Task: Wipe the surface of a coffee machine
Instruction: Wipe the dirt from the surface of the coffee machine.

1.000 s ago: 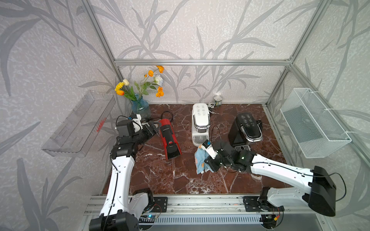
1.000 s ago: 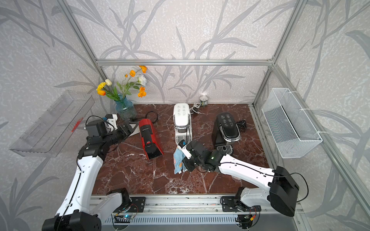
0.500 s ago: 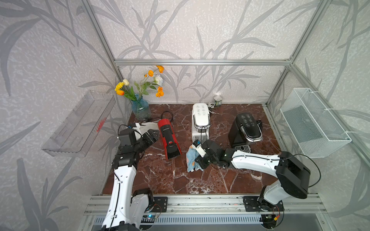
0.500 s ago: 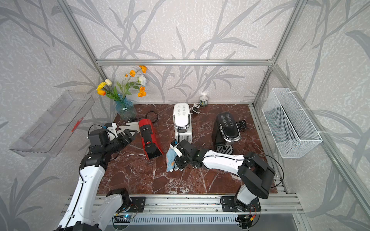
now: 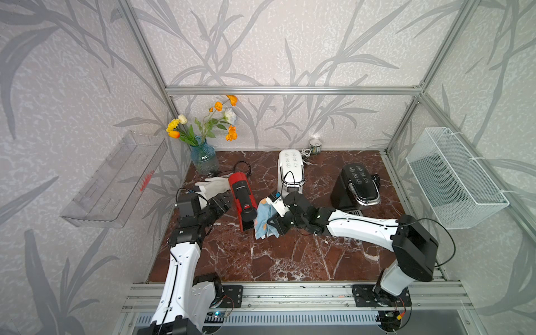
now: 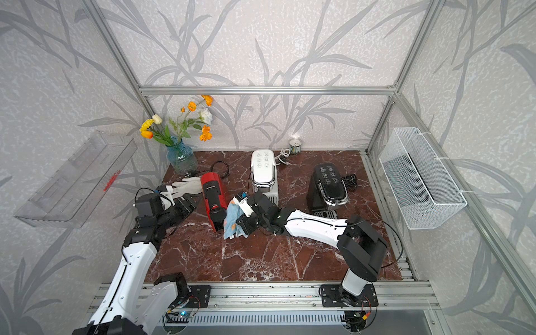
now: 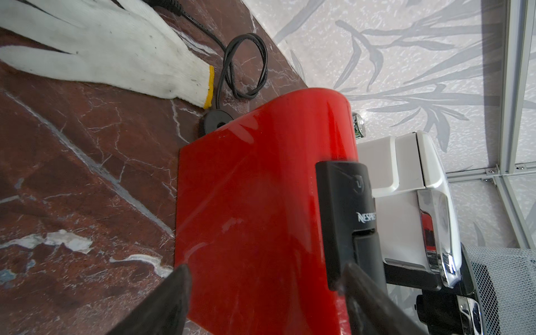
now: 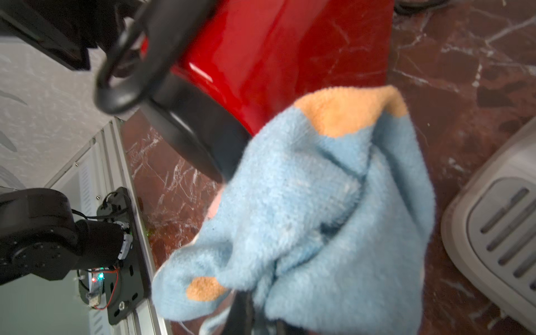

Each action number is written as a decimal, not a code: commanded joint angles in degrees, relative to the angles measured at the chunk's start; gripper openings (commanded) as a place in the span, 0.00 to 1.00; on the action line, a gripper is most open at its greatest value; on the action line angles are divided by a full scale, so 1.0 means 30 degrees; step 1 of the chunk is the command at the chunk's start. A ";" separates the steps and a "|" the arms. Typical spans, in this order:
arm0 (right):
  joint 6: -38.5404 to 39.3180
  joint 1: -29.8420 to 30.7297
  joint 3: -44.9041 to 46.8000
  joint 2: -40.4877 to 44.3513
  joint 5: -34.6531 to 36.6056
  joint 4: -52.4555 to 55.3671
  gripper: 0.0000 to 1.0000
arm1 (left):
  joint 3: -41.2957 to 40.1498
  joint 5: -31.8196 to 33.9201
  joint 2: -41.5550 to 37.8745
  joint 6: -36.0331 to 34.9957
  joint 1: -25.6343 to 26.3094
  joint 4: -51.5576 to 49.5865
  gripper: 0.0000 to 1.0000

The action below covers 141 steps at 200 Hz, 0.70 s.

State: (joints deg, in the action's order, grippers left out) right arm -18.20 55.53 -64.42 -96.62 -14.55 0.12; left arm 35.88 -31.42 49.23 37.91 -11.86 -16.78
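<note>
My right gripper (image 5: 275, 224) is clamped tight on the bunched blue cloth (image 5: 262, 216), which hangs just beside the front end of the red coffee machine (image 5: 242, 197) on the table (image 5: 261, 261), while my left gripper (image 5: 224, 200), its jaws spread wide and holding nothing, sits close at the machine's opposite side.

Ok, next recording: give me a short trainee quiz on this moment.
1. True or false: the right gripper is shut on the blue cloth.
2. The cloth is nearest which machine? A red coffee machine, B white, C black.
3. Fill in: the left gripper, beside the red coffee machine, is ___.
Key: 1 true; 2 A; 3 open.
</note>
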 commanded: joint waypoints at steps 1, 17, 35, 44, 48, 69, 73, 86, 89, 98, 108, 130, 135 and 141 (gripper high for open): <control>-0.0161 0.0209 -0.1456 -0.0284 -0.0838 -0.0577 0.00 | -0.0236 -0.0498 0.0045 0.0269 -0.0047 0.0945 0.81; 0.0023 0.0260 -0.2384 -0.0284 -0.0813 -0.0371 0.00 | -0.0680 -0.0577 0.0086 0.0606 -0.0046 0.1548 0.80; 0.0190 0.0277 -0.3219 0.0097 -0.0778 -0.0218 0.00 | -0.1077 -0.0844 0.0176 0.1019 -0.0032 0.2143 0.80; 0.0218 0.0298 -0.3531 0.0380 -0.0777 -0.0137 0.00 | -0.1119 -0.0965 0.0247 0.1102 -0.0047 0.2270 0.80; 0.0208 0.0292 -0.3641 0.0503 -0.0776 -0.0107 0.00 | -0.1120 -0.1007 0.0299 0.1103 -0.0033 0.2242 0.80; 0.0131 0.0379 -0.3668 0.1396 -0.0776 -0.0040 0.00 | -0.1060 -0.1186 0.0492 0.1000 -0.0032 0.2204 0.80; 0.0133 0.0405 -0.3529 0.1621 -0.0754 -0.0040 0.00 | -0.1054 -0.1183 0.0534 0.0987 -0.0032 0.2187 0.80; 0.0110 0.0483 -0.2870 0.2380 -0.0617 0.0199 0.00 | -0.1083 -0.1295 0.0615 0.0986 -0.0032 0.2279 0.80; 0.0077 0.0491 -0.2670 0.2525 -0.0577 0.0239 0.00 | -0.1089 -0.1365 0.0677 0.0990 -0.0032 0.2299 0.80; -0.0017 0.0501 -0.1942 0.3039 -0.0542 0.0382 0.00 | -0.1090 -0.1489 0.0777 0.0986 -0.0025 0.2307 0.80; -0.0072 0.0568 -0.1222 0.3438 -0.0613 0.0710 0.00 | -0.1134 -0.1612 0.0858 0.1016 -0.0007 0.2364 0.80; -0.0509 0.0886 0.0477 0.3890 -0.0353 0.0920 0.00 | -0.1291 -0.1790 0.1157 0.1066 0.0023 0.2712 0.80; -0.0694 0.0892 0.0894 0.3856 -0.0312 0.0739 0.00 | -0.1343 -0.1828 0.1222 0.1096 0.0027 0.2840 0.80; -0.0973 0.1437 0.1350 0.3793 -0.0308 0.0526 0.00 | -0.1376 -0.1853 0.1340 0.1154 0.0034 0.2987 0.80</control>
State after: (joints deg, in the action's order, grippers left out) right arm -18.90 57.45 -65.60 -84.90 -15.99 2.42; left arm 32.80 -34.44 52.25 41.10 -11.92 -10.55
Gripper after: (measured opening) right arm 0.115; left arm 0.803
